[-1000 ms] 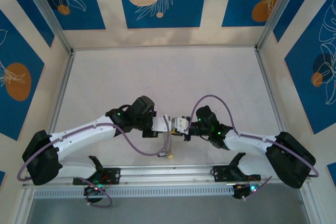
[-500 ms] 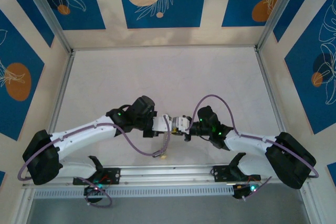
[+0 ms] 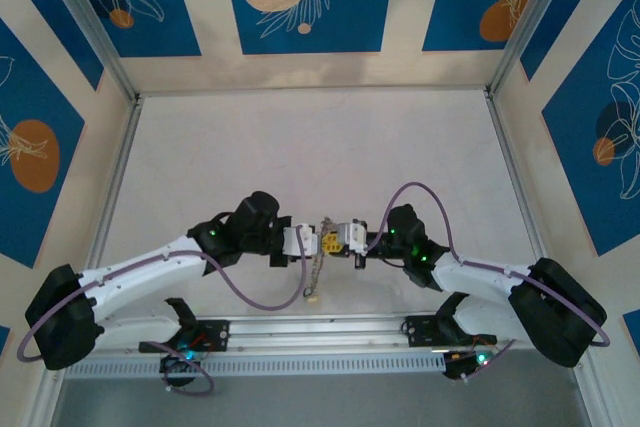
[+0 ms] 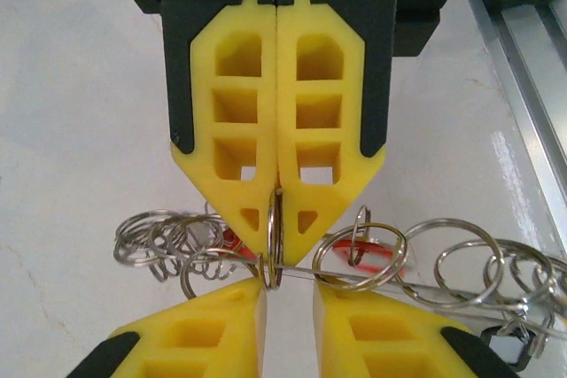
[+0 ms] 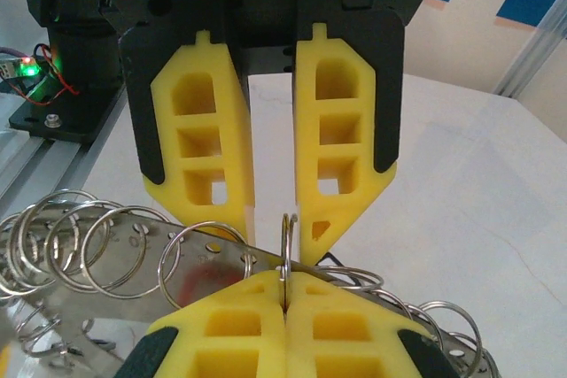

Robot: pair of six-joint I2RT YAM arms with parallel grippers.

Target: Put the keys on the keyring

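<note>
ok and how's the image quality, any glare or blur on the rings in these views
left wrist: evenly lit, rings crisp at centre, pale glare on the table by the rail; right wrist: small ring sharp, rings low at the left edge go soft; top external: flat light, faint shadows, the rings too small to make out

Table (image 3: 300,137): pale, faintly veined top spanning beneath the left gripper (image 4: 289,300) and right gripper (image 4: 277,205). Aluminium rail (image 3: 320,325) borders it behind both claws, on their base side. Contact between the top and the keyring (image 3: 314,272) hanging below the claws: not determinable.
</note>
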